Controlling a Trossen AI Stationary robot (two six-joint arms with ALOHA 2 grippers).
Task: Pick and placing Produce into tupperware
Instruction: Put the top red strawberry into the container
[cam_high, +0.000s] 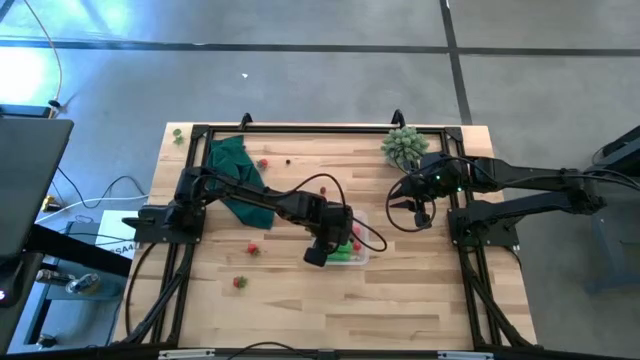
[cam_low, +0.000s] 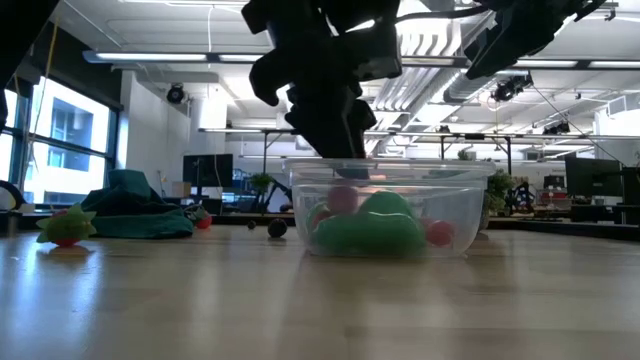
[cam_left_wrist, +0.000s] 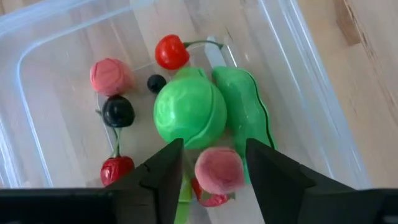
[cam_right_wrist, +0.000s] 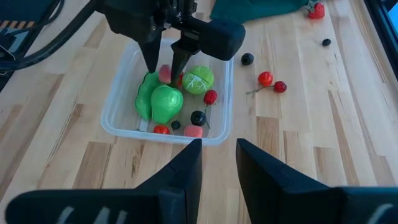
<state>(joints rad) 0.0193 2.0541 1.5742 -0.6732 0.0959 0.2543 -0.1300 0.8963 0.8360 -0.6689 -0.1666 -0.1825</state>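
Note:
The clear tupperware (cam_left_wrist: 311, 74) (cam_high: 362, 258) stands near the table's middle. In it lie a round green piece (cam_left_wrist: 189, 115), a green pod (cam_left_wrist: 245, 112), a red cherry (cam_left_wrist: 171, 51), a pink berry (cam_left_wrist: 111, 76) and dark berries (cam_left_wrist: 118, 112). My left gripper (cam_left_wrist: 214, 149) (cam_right_wrist: 163, 65) points down into it, open, with another pink berry (cam_left_wrist: 219, 169) between its fingertips, lying on the pieces below. My right gripper (cam_right_wrist: 217, 152) (cam_high: 420, 215) hangs open and holding nothing above the table's right side. Loose produce lies on the table: two cherries (cam_right_wrist: 272, 82), two dark berries (cam_right_wrist: 247, 59), red pieces (cam_high: 253, 248) (cam_high: 240, 283). My left gripper's fingers stand on either side of the pink berry (cam_left_wrist: 219, 169), coming from above. A gap shows between the berry and one finger (cam_left_wrist: 168, 168). Whether the other finger (cam_left_wrist: 267, 168) touches it, I cannot tell.
A dark green cloth (cam_high: 240, 180) lies at the far left with a red piece (cam_high: 263, 163) beside it. A pale green spiky plant (cam_high: 405, 145) stands at the far right. A black frame (cam_high: 300, 128) runs round the table. Bare wood lies near the front edge.

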